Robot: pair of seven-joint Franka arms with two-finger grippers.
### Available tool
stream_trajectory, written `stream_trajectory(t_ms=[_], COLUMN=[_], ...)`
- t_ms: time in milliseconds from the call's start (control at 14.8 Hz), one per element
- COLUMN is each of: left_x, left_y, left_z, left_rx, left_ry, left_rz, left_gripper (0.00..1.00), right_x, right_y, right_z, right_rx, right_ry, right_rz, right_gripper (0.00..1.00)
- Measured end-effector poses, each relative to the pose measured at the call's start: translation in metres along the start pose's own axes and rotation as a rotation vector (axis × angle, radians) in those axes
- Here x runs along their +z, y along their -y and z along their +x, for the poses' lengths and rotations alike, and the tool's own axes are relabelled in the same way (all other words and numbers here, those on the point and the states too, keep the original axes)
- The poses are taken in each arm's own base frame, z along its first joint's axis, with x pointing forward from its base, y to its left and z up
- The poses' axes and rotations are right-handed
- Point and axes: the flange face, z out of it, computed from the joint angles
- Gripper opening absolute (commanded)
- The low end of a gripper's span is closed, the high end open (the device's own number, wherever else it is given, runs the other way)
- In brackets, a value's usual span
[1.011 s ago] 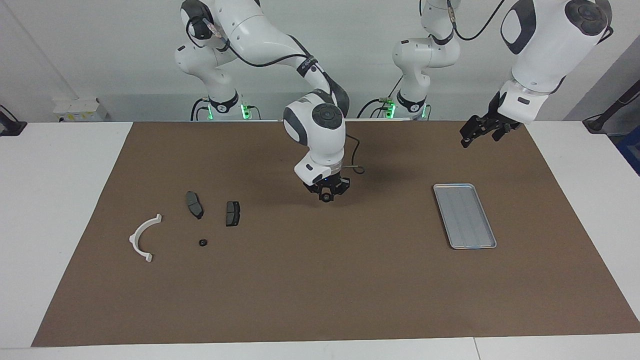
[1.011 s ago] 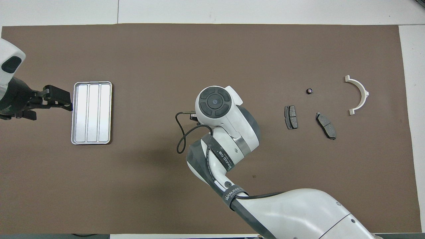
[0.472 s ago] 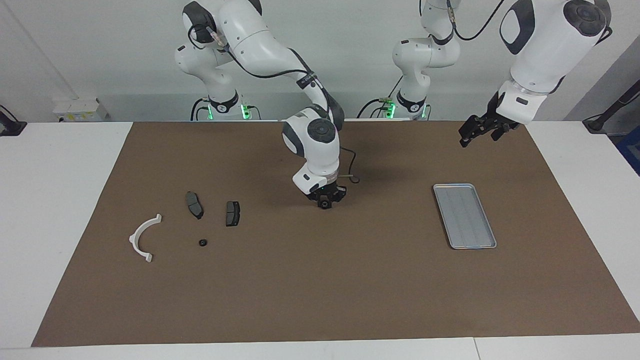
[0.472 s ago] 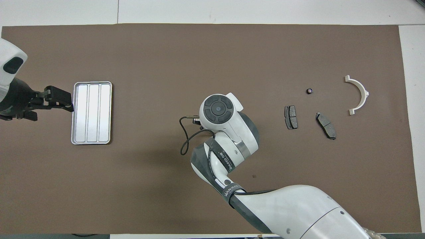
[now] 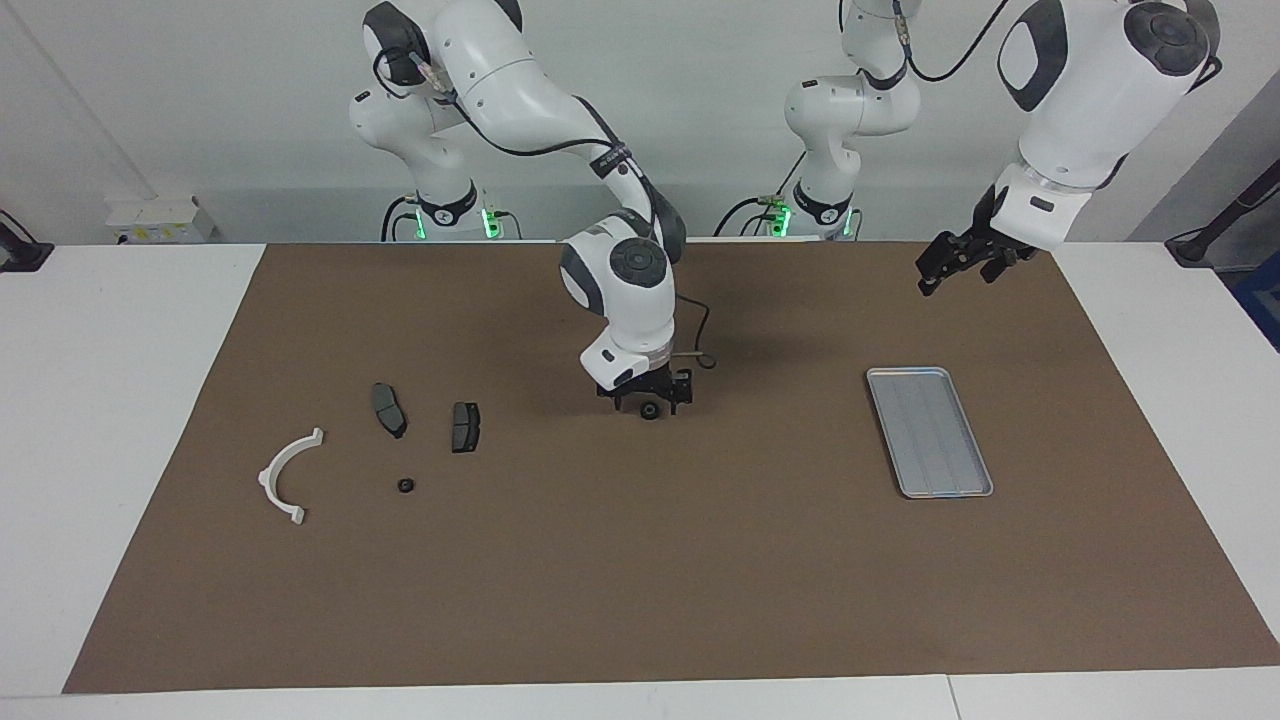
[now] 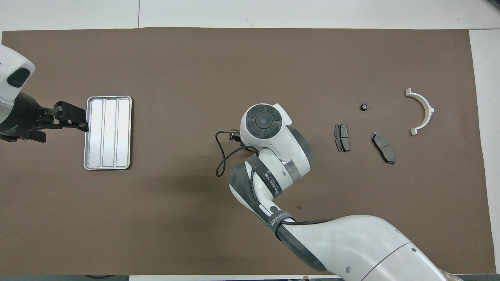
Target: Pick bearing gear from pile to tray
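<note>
midway along the brown mat, the right claw stands spread and low over a small black gear lying loose, seemingly set down for the left claw, waiting open near the tray.

overhead: right gripper mostly hidden under its own wrist. small black part below it, probably a bearing gear, too small to tell. left arm cut off at frame edge.
</note>
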Motion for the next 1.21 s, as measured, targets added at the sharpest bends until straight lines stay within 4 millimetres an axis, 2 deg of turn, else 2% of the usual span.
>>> stream_trajectory(t_ms=[135,337,472,607,741,943,1078,1213], left_x=[0.008,0.027,0.038,0.053,0.071,0.103,0.126,0.160], left_y=[-0.014,-0.054,-0.084,-0.119,-0.155,-0.202,-0.229,-0.265], left_z=[-0.003,-0.015,-0.026,-0.035,-0.040,-0.046,-0.051,-0.065], left_rx=[0.001,-0.014,-0.026,-0.055,-0.101,-0.138,-0.162,-0.196], left_ry=[-0.004,-0.002,-0.006,-0.018,-0.040,-0.057,-0.070,-0.063], left_rz=[-0.001,0.006,0.009,0.006,-0.007,-0.024,-0.040,-0.040], left_gripper=[1.00,1.00,1.00,1.00,1.00,1.00,1.00,1.00], right_x=[-0.037,-0.087,-0.100,-0.101,-0.098,-0.090,-0.081,-0.069], right_y=[-0.030,-0.108,-0.168,-0.223,-0.263,-0.295,-0.304,-0.304], right_z=[0.031,0.085,0.116,0.139,0.152,0.160,0.163,0.165], right_rx=[-0.008,-0.065,-0.126,-0.193,-0.243,-0.294,-0.309,-0.311], right_ry=[-0.026,-0.078,-0.096,-0.100,-0.096,-0.083,-0.076,-0.070], right_rz=[0.015,0.030,0.021,0.007,-0.004,-0.014,-0.016,-0.017], right_gripper=[1.00,1.00,0.99,0.99,0.99,0.97,0.96,0.96])
